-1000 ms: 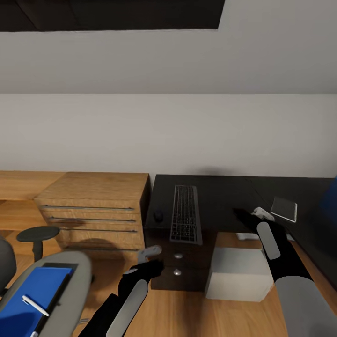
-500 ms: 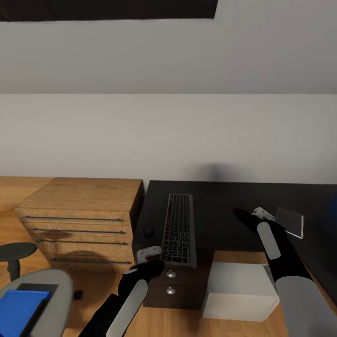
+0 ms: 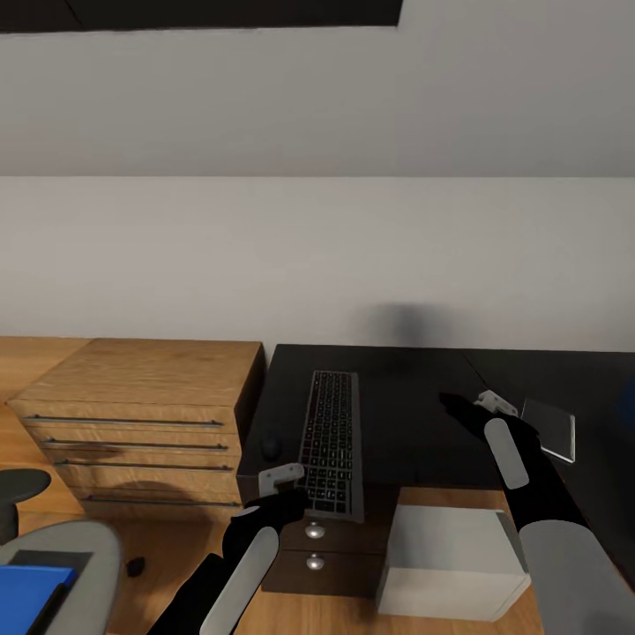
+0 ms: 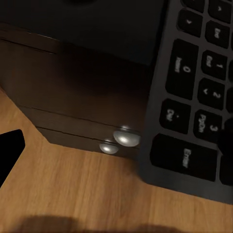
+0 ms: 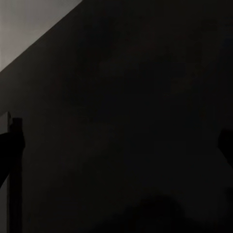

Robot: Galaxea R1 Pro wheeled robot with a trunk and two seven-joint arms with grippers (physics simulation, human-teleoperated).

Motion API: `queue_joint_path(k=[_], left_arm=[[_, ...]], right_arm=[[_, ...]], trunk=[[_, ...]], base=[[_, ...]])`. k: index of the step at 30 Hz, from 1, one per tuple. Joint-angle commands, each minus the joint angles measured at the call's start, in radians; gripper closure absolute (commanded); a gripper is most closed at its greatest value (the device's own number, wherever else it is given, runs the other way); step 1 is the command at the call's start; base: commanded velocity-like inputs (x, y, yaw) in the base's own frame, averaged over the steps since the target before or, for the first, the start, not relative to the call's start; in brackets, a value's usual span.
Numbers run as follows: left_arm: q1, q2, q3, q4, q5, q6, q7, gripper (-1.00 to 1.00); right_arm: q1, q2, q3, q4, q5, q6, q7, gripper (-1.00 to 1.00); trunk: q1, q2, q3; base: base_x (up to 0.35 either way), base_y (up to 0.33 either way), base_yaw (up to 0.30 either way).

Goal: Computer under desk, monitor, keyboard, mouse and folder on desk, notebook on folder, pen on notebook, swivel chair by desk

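keyboard [image 3: 331,441] on desk [image 3: 414,397] | just beside left fingers [image 3: 280,476]

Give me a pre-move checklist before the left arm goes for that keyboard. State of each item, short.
1. Keyboard on the desk: ok, though its near end overhangs the front edge.
2. Mouse beside the keyboard: ok, just off its left side.
3. Left gripper near the keyboard's near end: ok; open or shut, cannot tell.
4. Right gripper over the desk: ok; state cannot tell.
5. Folder moved to the desk: not ok, it lies on the swivel chair.
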Motion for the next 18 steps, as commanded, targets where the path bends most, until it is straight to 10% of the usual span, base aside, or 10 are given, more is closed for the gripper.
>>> queue_joint_path(k=[1,15,18], left_arm=[[-0.001,0.0,-0.001,-0.004,0.007,0.001,0.008,-1.0],[0.002,0.043,-0.007,-0.174,0.007,-0.055,0.0,-1.0],[0.003,0.062,-0.076,-0.193,0.006,-0.126,0.001,-1.0]], right_arm=[[0.0,0.0,0.0,-0.001,-0.011,0.003,-0.009,-1.0],[0.0,0.0,0.0,0.0,-0.009,0.003,-0.009,-1.0],[0.0,-0.001,0.0,0.001,-0.009,0.002,-0.009,-1.0]], trunk=[[0.0,-0.001,-0.001],[0.0,-0.001,-0.001],[0.0,-0.001,-0.001]], base=[[0.01,-0.006,0.0],[0.001,-0.001,0.0],[0.0,0.0,0.0]])
